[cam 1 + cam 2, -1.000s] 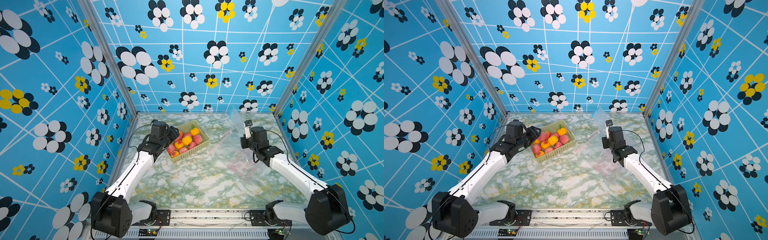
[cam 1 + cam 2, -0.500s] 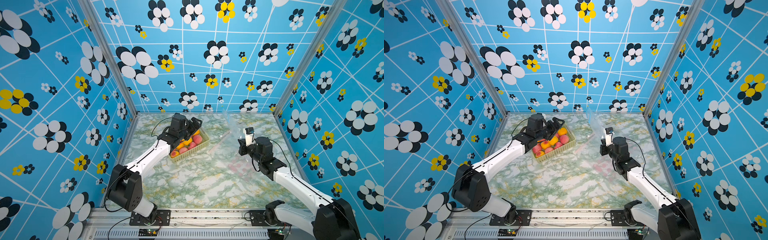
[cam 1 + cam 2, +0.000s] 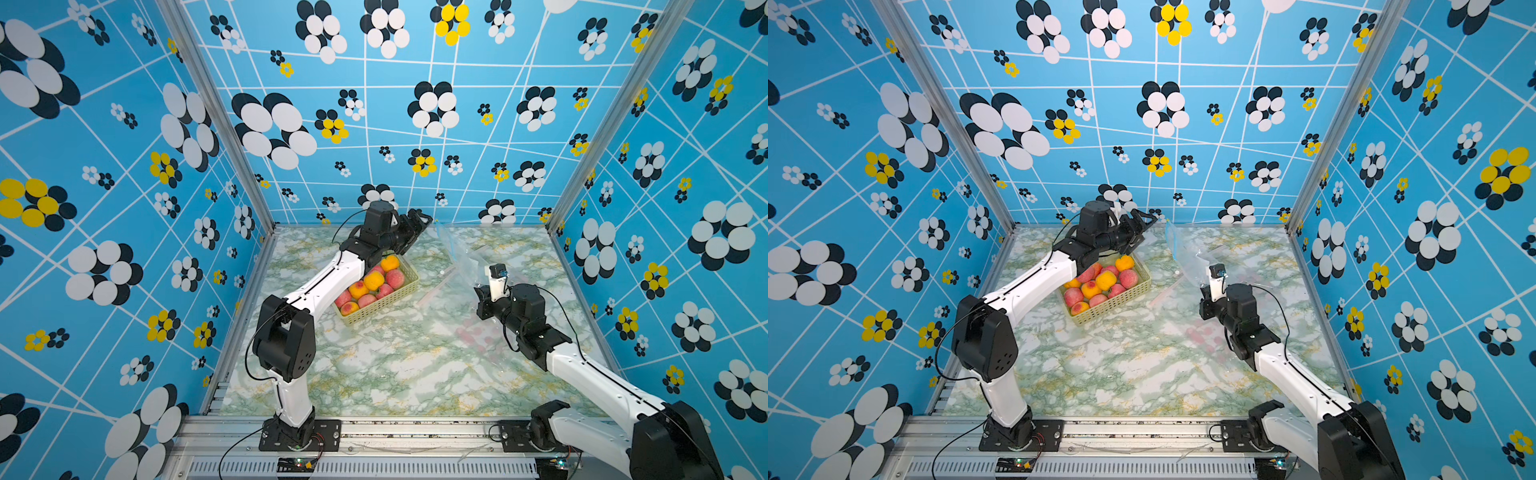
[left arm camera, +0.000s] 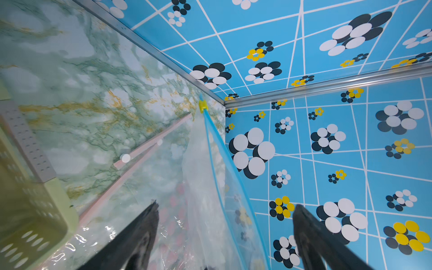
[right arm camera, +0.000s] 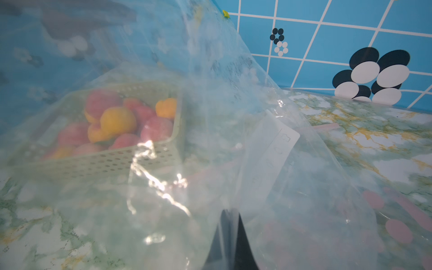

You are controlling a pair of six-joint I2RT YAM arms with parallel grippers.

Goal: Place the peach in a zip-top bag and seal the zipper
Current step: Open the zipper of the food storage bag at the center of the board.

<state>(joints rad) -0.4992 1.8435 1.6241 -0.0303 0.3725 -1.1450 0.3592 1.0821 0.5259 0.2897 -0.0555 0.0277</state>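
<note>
Clear bag veils basket — peaches blurred.

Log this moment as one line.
right claw: shut on clear plastic zip-top bag with blue zipper | left claw: open beside bag's raised edge | red and orange peaches: in pale green perforated basket, none bagged

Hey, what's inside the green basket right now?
Peaches, pink-red and orange-yellow, heaped in the basket. The left arm covers one far corner, so fruit there or deeper in the heap is hidden.
</note>
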